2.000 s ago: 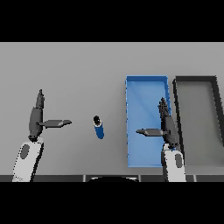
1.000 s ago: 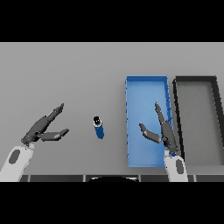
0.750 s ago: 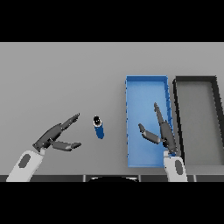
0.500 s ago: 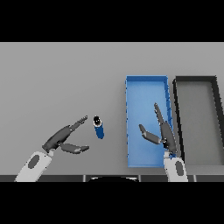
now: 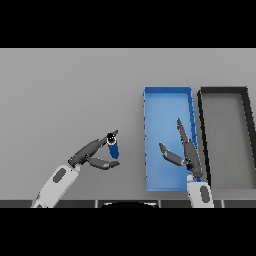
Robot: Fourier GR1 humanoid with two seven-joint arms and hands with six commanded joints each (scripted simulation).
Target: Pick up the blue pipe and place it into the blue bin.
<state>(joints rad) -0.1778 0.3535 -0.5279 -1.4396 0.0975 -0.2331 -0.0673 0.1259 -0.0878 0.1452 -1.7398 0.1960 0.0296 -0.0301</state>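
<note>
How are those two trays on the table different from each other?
The blue bin has bright blue walls and floor; the black bin has a dark rim and grey floor. The blue bin sits nearer the table's middle, the black bin beside it toward the right edge. A robot hand hovers over the blue bin, none over the black. Both are rectangular, open-topped and hold nothing.

1. Grey table [image 5: 65, 90], plain top, fills the view.
2. Blue pipe [image 5: 113, 148] on the table, left of centre, short, dark cap at its far end.
3. Blue bin [image 5: 148, 145] on the table right of the pipe, well apart from it, long side running away from the robot.
4. Dark bin [image 5: 225, 91] on the table just right of the blue bin, parallel to it, grey floor inside.
</note>
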